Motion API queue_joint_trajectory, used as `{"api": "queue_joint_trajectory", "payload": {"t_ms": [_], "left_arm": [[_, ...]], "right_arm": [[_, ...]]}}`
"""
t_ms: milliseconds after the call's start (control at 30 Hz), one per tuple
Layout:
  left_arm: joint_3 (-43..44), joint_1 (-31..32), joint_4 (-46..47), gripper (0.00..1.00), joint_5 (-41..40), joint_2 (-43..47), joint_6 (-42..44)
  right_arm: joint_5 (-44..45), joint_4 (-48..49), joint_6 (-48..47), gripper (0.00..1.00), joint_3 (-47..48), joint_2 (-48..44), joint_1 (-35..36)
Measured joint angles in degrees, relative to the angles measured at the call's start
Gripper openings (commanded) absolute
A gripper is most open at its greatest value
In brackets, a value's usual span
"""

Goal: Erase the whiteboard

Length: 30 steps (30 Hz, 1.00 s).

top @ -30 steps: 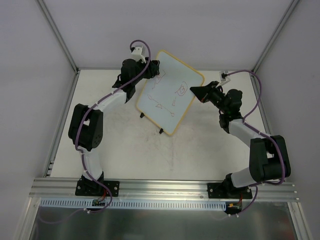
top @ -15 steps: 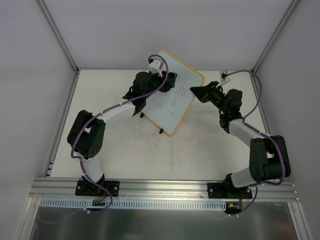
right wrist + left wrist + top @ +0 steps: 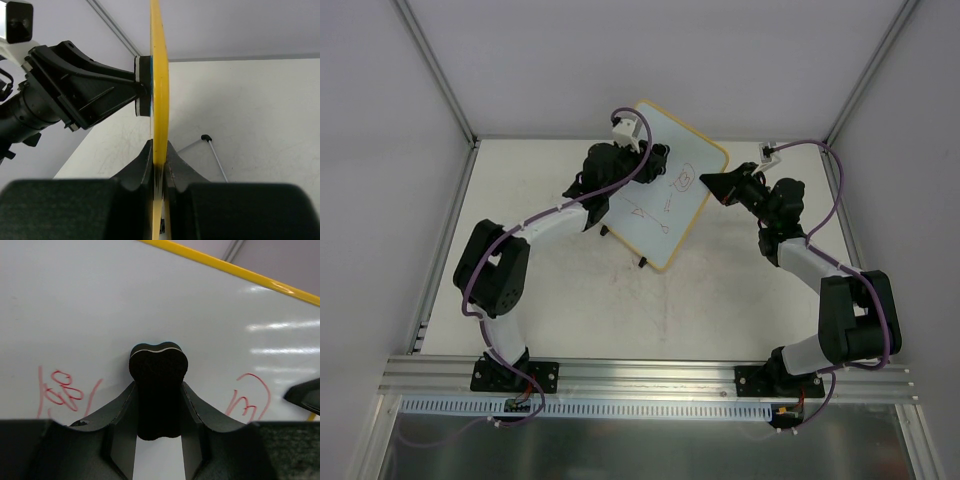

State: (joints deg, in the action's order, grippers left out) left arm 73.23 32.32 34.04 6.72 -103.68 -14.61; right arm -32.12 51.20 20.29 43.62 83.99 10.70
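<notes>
My left gripper pinches an eraser against the board, partly hiding red doodles. My right gripper clamps the board's edge.

walls: plain pale grey | table: off-white — perhaps scuffed | near edge: aluminium rail

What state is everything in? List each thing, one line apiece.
whiteboard: propped up, one edge clamped, face partly marked.
red doodles: unerased, on either side of the eraser.
eraser: gripped, pressed against the board face.
left fingers: shut on the eraser.
right fingers: shut on the whiteboard's yellow edge.
</notes>
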Motion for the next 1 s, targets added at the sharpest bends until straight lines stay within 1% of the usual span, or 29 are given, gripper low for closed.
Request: {"api": "queue_joint_trajectory", "payload": {"t_ms": [200, 300, 700, 1000], "left_arm": [[0.2, -6.4, 0.4, 0.0, 2.1, -1.7, -4.5], [0.2, -8.5, 0.5, 0.0, 2.2, -2.5, -6.5], [-0.3, -10.8, 0.0, 0.0, 0.2, -3.3, -13.3], [-3.9, -12.9, 1.7, 0.0, -1.2, -3.4, -16.5]], "right_arm": [[0.2, 0.0, 0.0, 0.0, 0.0, 0.0, 0.0], [0.3, -0.1, 0.1, 0.0, 0.0, 0.0, 0.0], [0.4, -0.1, 0.2, 0.0, 0.0, 0.0, 0.0], [0.4, -0.2, 0.3, 0.0, 0.0, 0.0, 0.0]]}}
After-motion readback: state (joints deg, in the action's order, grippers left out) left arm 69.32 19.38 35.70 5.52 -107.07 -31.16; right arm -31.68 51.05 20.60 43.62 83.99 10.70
